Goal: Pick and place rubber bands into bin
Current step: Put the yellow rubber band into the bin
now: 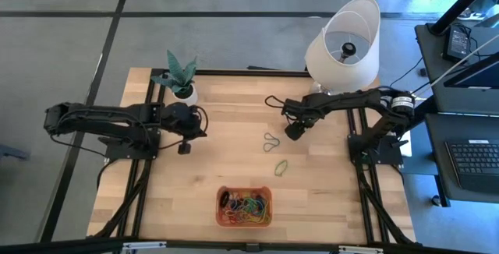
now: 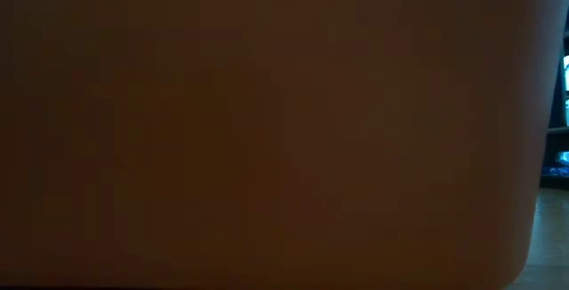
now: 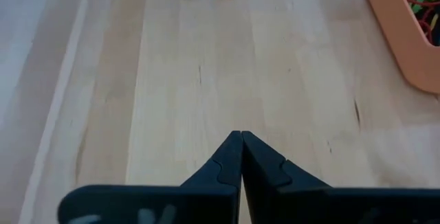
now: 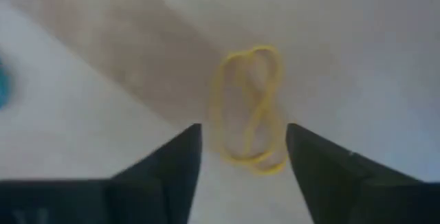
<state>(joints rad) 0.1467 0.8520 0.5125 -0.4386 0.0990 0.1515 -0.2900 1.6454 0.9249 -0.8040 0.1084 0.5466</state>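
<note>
Lab: wooden table [image 1: 234,160] beside computer desk [image 1: 468,129].

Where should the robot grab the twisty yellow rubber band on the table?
Probably around the middle of the yellow rubber band, where its strands twist over each other, so one pinch catches both. It lies flat on the table, so coming straight down from above looks best. The open right gripper is still above the table, with the loop lined up between its fingers.

Rubber bands [image 1: 248,202] in bin [image 1: 221,216]
</note>
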